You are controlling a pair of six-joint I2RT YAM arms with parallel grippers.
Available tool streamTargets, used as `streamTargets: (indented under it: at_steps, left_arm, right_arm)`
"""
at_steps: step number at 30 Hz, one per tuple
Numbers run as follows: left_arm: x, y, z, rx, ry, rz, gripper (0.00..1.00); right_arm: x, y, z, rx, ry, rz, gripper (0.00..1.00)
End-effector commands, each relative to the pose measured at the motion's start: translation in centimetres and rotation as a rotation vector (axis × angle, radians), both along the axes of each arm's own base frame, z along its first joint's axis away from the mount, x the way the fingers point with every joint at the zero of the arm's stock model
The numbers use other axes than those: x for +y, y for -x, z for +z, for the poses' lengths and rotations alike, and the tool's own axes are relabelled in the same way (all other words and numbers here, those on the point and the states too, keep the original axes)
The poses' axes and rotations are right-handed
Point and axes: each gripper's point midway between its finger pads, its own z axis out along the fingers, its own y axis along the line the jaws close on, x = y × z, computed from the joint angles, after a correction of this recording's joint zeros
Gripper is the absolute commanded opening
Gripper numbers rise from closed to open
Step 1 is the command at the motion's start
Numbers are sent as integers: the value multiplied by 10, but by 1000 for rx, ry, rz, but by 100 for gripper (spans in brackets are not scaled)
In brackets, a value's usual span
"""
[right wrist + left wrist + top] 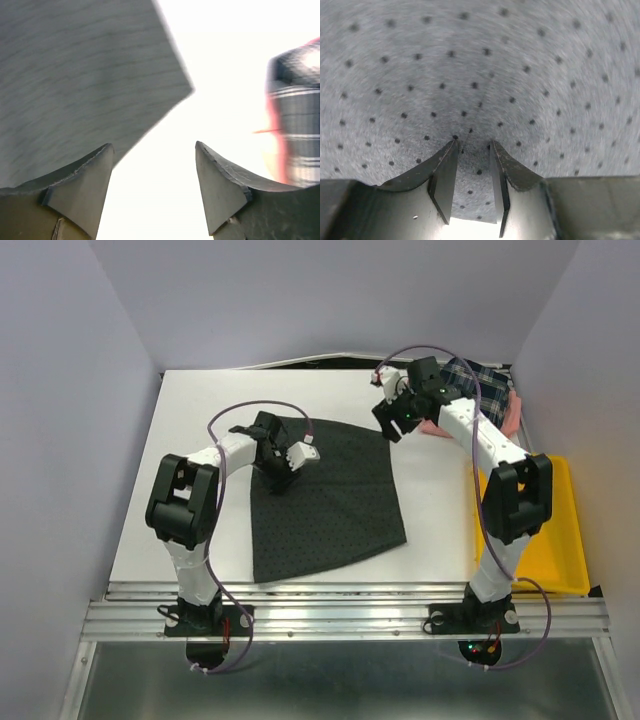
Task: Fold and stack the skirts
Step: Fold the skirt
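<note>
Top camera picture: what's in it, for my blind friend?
A charcoal skirt lies flat on the table, the left pincer near the middle of its left side. The right pincer hovers by its far right corner, near a plaid skirt.

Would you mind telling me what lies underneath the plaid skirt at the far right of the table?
A pink skirt peeks out beneath the plaid skirt; most of it is covered, so its shape cannot be seen.

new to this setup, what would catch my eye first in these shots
The big charcoal dotted skirt spread flat mid-table, the left fingers over the middle of its left side. Then the yellow tray at the right edge and the plaid skirt bunched at the far right corner.
</note>
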Motion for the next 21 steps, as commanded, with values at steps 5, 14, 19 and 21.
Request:
streamTargets:
  at_steps: [5, 14, 19, 21]
  left_arm:
    - [20, 65, 14, 64, -87, -176, 45]
    - [6, -44, 115, -131, 169, 30, 52]
    - [35, -119, 129, -176, 204, 224, 52]
    - [50, -138, 127, -183, 205, 298, 52]
  right_arm:
    - [-3, -57, -6, 43, -19, 8, 69]
    - [15, -86, -52, 106, -28, 81, 63]
    - [19, -95, -71, 106, -16, 138, 63]
    - [18, -91, -82, 128, -2, 158, 63]
